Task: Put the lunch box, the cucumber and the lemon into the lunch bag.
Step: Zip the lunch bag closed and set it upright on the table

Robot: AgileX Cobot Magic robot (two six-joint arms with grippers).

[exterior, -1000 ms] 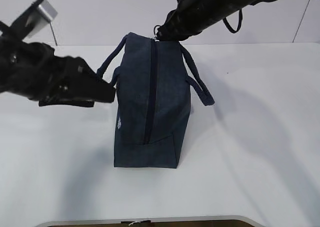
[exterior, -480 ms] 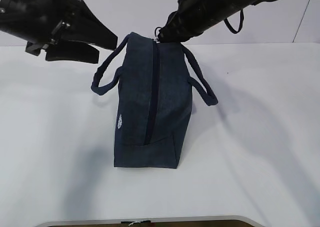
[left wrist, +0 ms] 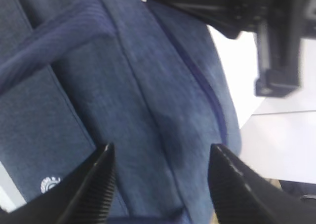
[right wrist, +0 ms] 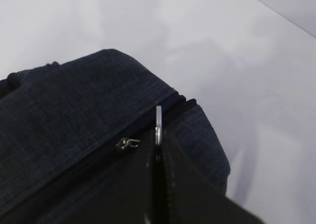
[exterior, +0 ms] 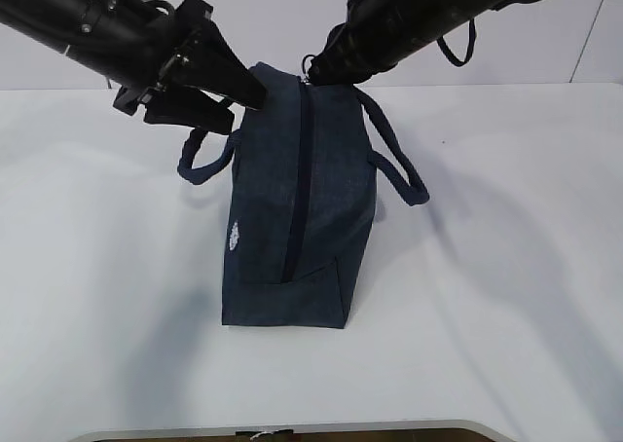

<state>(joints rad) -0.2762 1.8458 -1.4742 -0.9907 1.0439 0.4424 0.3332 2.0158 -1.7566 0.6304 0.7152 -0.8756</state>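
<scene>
Since the earlier frame, the left end effector (exterior: 234, 106) has risen from beside the lunch bag's left handle and moved to the far top of the bag; the freed handle (exterior: 200, 160) now hangs slack. Its jaws stand apart, one on each side of the fabric ridge near the zipper, as the left wrist view shows, and hold nothing yet. The right end effector (right wrist: 158, 147) is closed, pinching the metal ring pull (right wrist: 158, 119) at the far end of the zipper (exterior: 300, 179).

The lunch bag (exterior: 292, 218) stands near the middle of the surface (exterior: 506, 286), a little toward its far edge. It is dark navy woven fabric with two padded loop handles and a small white round logo (exterior: 234, 238) on its side. It looks soft and light, so I judge it will sag and slide when the zipper is pulled; holding the fabric beside the zipper should steady it. The lunch box, cucumber and lemon are not visible.
</scene>
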